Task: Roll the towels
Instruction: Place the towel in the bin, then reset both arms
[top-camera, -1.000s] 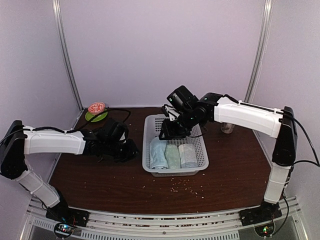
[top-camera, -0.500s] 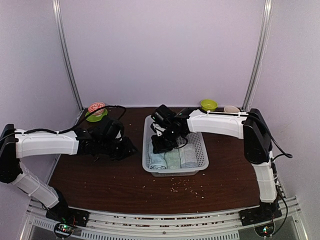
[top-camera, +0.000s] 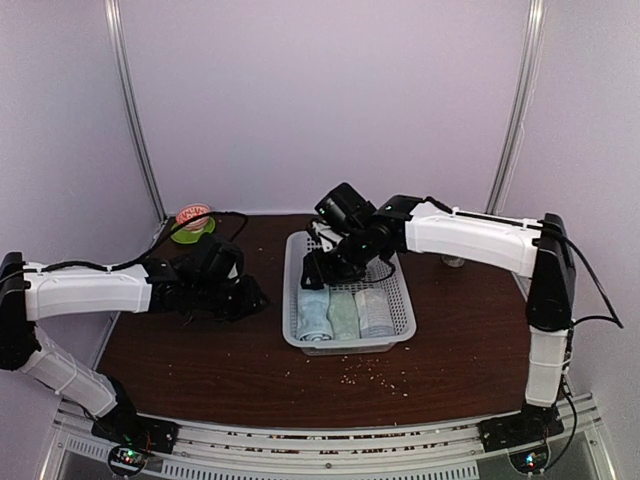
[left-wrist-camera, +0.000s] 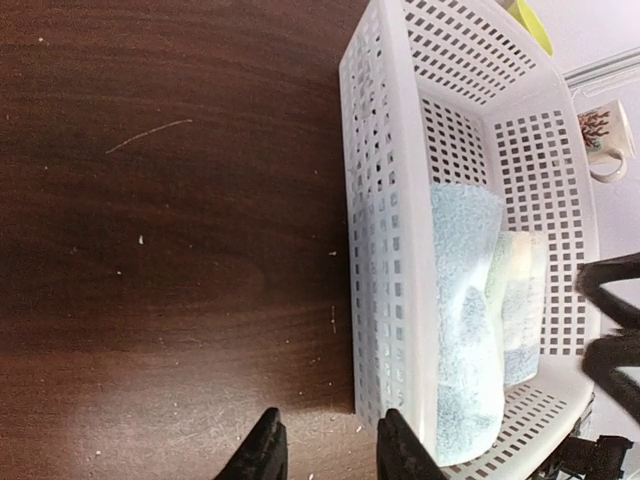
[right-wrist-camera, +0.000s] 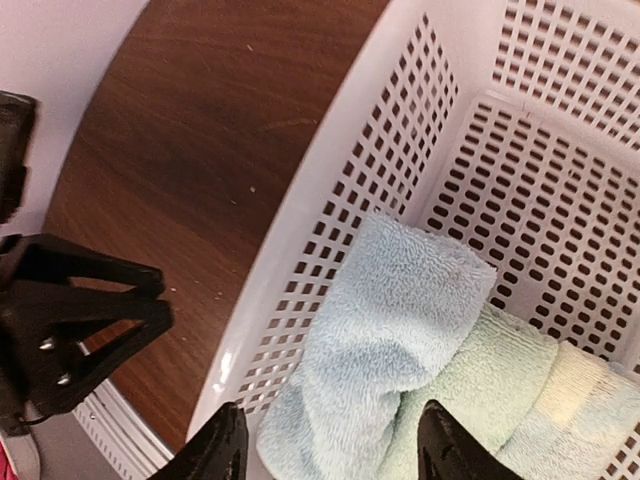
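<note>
I'm seeing the blue towel (right-wrist-camera: 390, 310), green towel (right-wrist-camera: 470, 390) and greyish-white towel (top-camera: 376, 311) lying rolled side by side in the basket (top-camera: 403, 300). The last one is probably rolled too, but the view's poor. Right gripper (right-wrist-camera: 330, 452) is hovering over the blue towel, jaws wide, holding nothing. Left gripper (left-wrist-camera: 330, 450) is sitting low over the worktop (left-wrist-camera: 150, 250) beside the basket, jaws slightly apart, empty. I'm judging the rolling close to done.

White lattice basket (top-camera: 345, 344) on dark table (top-camera: 200, 350), green dish (top-camera: 190, 235) back left, scattered crumbs (top-camera: 372, 372) near front
</note>
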